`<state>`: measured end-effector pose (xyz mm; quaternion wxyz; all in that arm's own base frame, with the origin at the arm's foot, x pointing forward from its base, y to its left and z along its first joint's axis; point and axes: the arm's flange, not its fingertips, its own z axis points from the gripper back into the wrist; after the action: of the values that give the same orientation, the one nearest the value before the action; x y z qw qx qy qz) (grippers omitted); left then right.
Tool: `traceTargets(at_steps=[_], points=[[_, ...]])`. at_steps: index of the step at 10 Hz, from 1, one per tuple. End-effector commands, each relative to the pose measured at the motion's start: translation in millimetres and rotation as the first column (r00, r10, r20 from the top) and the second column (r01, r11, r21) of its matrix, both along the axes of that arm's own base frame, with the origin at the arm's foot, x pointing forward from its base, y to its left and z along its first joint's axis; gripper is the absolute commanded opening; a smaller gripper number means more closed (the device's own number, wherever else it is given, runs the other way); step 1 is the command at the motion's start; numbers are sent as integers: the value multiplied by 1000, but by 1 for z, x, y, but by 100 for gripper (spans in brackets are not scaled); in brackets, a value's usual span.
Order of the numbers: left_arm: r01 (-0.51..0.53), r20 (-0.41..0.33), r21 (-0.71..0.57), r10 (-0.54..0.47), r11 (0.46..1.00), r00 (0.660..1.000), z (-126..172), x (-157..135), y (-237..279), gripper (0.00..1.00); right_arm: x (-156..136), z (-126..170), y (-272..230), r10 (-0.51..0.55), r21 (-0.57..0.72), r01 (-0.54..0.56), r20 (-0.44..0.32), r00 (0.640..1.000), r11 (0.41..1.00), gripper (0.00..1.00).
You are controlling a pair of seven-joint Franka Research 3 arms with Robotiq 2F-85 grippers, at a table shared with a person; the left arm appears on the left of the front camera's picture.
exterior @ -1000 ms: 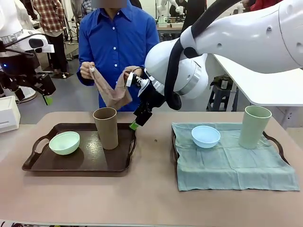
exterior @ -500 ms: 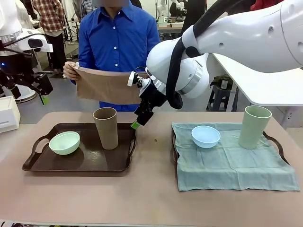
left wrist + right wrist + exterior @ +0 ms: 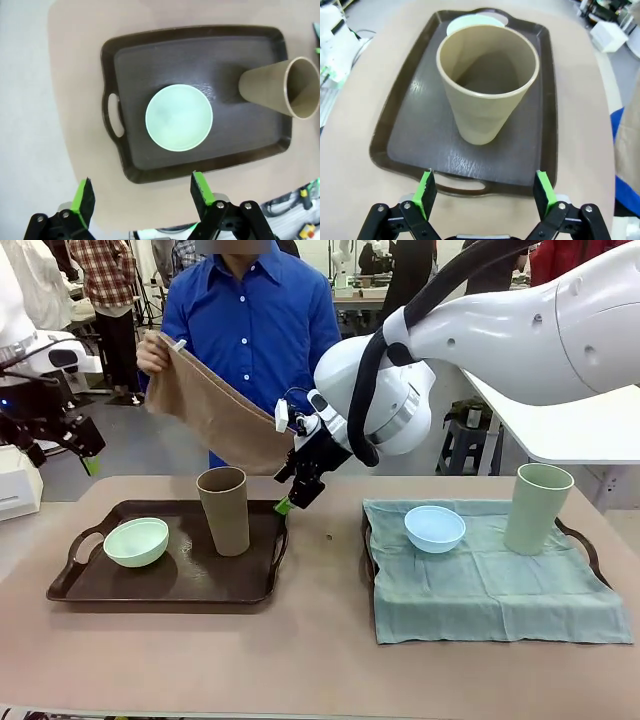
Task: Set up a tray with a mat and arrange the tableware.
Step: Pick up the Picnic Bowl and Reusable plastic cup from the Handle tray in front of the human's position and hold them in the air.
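1. Right gripper [image 3: 485, 192]: jaws are spread wide with nothing between them. It is held low at the right-hand handle of the dark tray [image 3: 190, 578].
2. Brown tumbler [image 3: 224, 510]: stood upright on the dark tray's right part, just ahead of the right gripper's fingertips and not touched.
3. Mint green bowl [image 3: 136, 541]: set on the same tray's left part, apart from the tumbler.
4. Left gripper [image 3: 142, 192]: jaws are spread and empty. It is held high above the tray, with the mint green bowl seen far below.
5. Green mat [image 3: 490, 590]: spread over a second tray [image 3: 586, 546] on the table's right side.
6. Light blue bowl [image 3: 434, 528] and pale green tumbler [image 3: 538, 508]: placed on the green mat, well apart from both grippers.
7. Brown cloth [image 3: 215, 415]: held up by a person's hand [image 3: 153, 355] behind the dark tray.
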<state>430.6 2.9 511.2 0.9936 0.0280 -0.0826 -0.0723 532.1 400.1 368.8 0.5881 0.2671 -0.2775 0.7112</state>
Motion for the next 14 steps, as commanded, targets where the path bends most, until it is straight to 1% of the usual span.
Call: traceTargets(at_steps=[1, 2, 3, 4, 6, 7, 9, 13, 14], points=[[55, -19, -50, -56, 997, 998, -28, 2, 1, 100, 4, -16, 5, -3, 72, 5, -31, 1000, 997, 100], [66, -37, -72, -69, 995, 997, -40, 4, 4, 100, 6, -28, 18, 20, 93, -13, -71, 997, 996, 100], [48, -67, -90, -54, 995, 996, -53, 7, 7, 100, 7, -40, 28, 42, 105, -31, -110, 993, 994, 100], [41, -89, -97, -50, 994, 995, -61, 9, 8, 100, 7, -49, 37, 54, 101, -41, -130, 990, 994, 100], [44, -114, -108, -57, 993, 992, -74, 9, 8, 100, 7, -59, 51, 82, 111, -68, -129, 988, 992, 100], [40, -122, -111, -54, 993, 991, -80, 9, 9, 100, 5, -61, 59, 102, 118, -88, -122, 987, 989, 100], [45, -130, -96, -57, 994, 990, -90, 10, 9, 100, 5, -61, 65, 107, 127, -94, -99, 989, 987, 100], [42, -165, -86, -56, 995, 985, -111, 16, 3, 100, 7, -65, 82, 127, 170, -107, -115, 985, 980, 100], [31, -159, -102, -47, 994, 986, -118, 19, 3, 100, 6, -65, 86, 135, 178, -112, -121, 983, 978, 100]])
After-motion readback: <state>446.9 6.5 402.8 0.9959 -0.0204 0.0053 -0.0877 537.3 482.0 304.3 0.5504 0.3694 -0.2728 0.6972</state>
